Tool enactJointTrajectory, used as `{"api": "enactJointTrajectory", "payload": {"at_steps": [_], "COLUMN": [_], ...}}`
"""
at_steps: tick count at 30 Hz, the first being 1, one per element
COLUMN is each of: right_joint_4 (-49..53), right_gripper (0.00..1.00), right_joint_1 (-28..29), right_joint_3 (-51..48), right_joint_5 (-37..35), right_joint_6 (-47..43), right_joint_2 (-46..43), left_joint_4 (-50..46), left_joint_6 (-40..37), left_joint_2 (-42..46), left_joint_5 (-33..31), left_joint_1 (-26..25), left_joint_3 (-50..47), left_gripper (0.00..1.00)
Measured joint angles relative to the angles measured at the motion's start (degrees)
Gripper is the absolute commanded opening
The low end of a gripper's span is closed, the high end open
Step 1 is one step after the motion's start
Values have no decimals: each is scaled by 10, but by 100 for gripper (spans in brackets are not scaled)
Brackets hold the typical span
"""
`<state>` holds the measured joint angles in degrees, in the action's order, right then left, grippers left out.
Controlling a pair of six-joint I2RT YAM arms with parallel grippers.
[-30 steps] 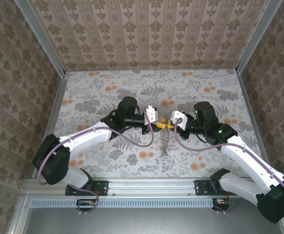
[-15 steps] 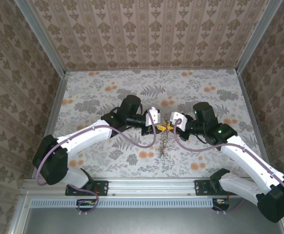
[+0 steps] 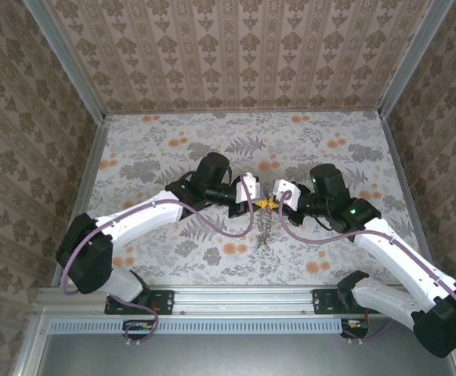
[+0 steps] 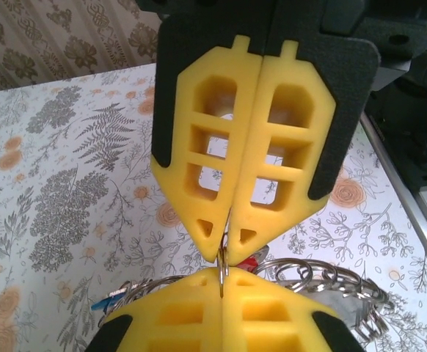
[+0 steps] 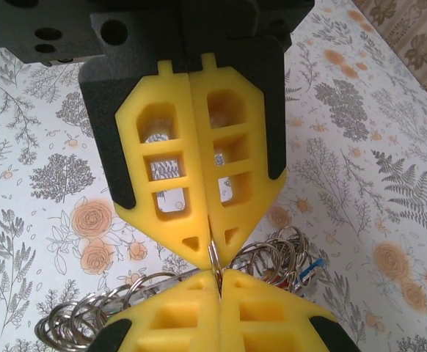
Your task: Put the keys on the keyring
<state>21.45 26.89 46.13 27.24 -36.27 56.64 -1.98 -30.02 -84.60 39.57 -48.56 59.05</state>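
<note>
The left arm (image 3: 146,219) reaches in from the near-left corner of the floral table (image 3: 173,141) toward its middle. The left gripper (image 3: 253,202) is clenched there, its yellow pads (image 4: 191,315) pressed flat together on a thin wire loop of the keyring (image 3: 264,227). In the left wrist view that loop stands upright in the seam between the pads, and the chain of linked silvery rings (image 4: 331,282) bunches just behind them. A blue key tag (image 4: 107,301) pokes out on one side and a red key tag (image 4: 254,259) sits near the seam. The keys themselves are too tangled among the rings to make out.

From the two tools the keyring hangs down over the middle of the table as a narrow strand. Whether its lower end touches the surface cannot be told.

Facing the left one tip to tip, the right gripper (image 3: 273,199) is also clamped on the same thin loop. In the right wrist view, its pads (image 5: 265,315) are closed with no gap and ring coils (image 5: 272,257) spill out beside them. The right arm (image 3: 392,251) runs back to the near-right corner.
</note>
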Motion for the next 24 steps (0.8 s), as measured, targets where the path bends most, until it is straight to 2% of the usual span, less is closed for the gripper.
{"api": "enactJointTrajectory", "payload": {"at_steps": [7, 17, 24], "right_joint_4": [-38, -92, -111], "right_gripper": [12, 17, 18], "right_joint_1": [-5, -26, -31], "right_joint_3": [-28, -55, -55], "right_joint_5": [2, 37, 64], "right_joint_6": [12, 52, 65], "right_joint_2": [-10, -5, -3], "left_joint_4": [39, 158, 190], "left_joint_6": [19, 76, 93], "left_joint_2": [0, 0, 0], "left_joint_5": [16, 74, 97], "left_joint_1": [9, 33, 37], "left_joint_3": [-21, -73, -78], "left_gripper": [0, 0, 0]}}
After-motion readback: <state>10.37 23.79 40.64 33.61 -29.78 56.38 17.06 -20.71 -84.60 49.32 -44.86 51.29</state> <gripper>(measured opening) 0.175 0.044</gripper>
